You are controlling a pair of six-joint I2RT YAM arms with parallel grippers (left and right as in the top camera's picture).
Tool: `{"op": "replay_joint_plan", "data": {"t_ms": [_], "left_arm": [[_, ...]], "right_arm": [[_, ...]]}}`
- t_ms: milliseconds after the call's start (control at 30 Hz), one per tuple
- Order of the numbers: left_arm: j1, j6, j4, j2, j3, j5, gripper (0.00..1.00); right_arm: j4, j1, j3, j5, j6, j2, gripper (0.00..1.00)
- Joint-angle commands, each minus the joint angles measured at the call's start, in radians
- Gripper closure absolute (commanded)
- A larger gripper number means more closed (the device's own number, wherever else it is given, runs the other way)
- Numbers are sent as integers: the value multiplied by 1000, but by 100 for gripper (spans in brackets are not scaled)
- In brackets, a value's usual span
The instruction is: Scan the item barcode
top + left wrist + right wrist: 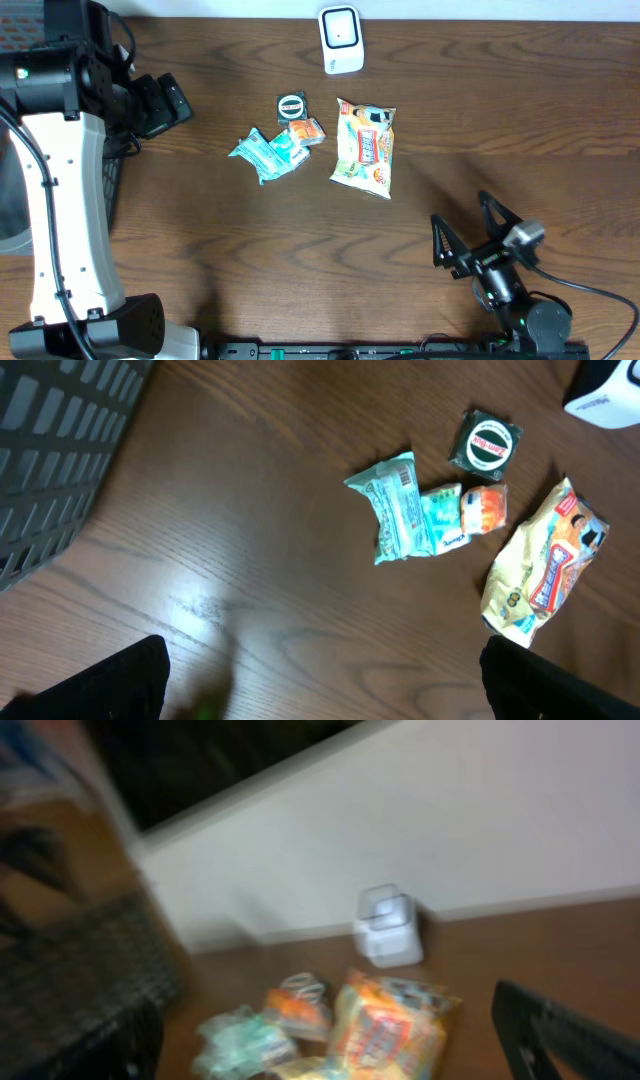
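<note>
Left end effector (322,650) spread, empty, above counter (250,560); right end effector (460,208) likewise spread. Teal packet (405,510) lies mid-counter, apart from scanner (341,40). Advice: pinch packet edge, leave barcode (404,480) uncovered, face it to scanner window.

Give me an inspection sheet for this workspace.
Surface: brown wooden table.
Job's things: white scanner at the far edge; yellow snack bag, teal packet, orange packet and black square packet clustered before it.
Clutter: nothing seen.
Grippers: left gripper open, empty; right gripper open, empty.
Cables: black cable by the right arm's base.
Surroundings: dark mesh basket at left; white wall behind.
</note>
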Motion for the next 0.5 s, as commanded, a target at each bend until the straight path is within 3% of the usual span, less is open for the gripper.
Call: {"op": "replay_joint_plan", "data": {"t_ms": [0, 67, 200, 233, 300, 467], "left_arm": [[2, 2, -6, -9, 8, -5, 2], [2, 2, -6, -9, 8, -5, 2], [2, 2, -6, -9, 8, -5, 2], [2, 2, -6, -9, 8, -5, 2], [2, 2, -6, -9, 8, -5, 2], [2, 2, -6, -9, 8, -5, 2]], "right_arm": [[203, -6, -1, -101, 278, -6, 1], [402, -6, 12, -34, 278, -6, 1], [332, -6, 160, 31, 199, 38, 1], [272, -6, 218, 22, 148, 70, 1], [-24, -6, 465, -60, -92, 254, 1], [-578, 3, 955, -166, -355, 719, 1]]}}
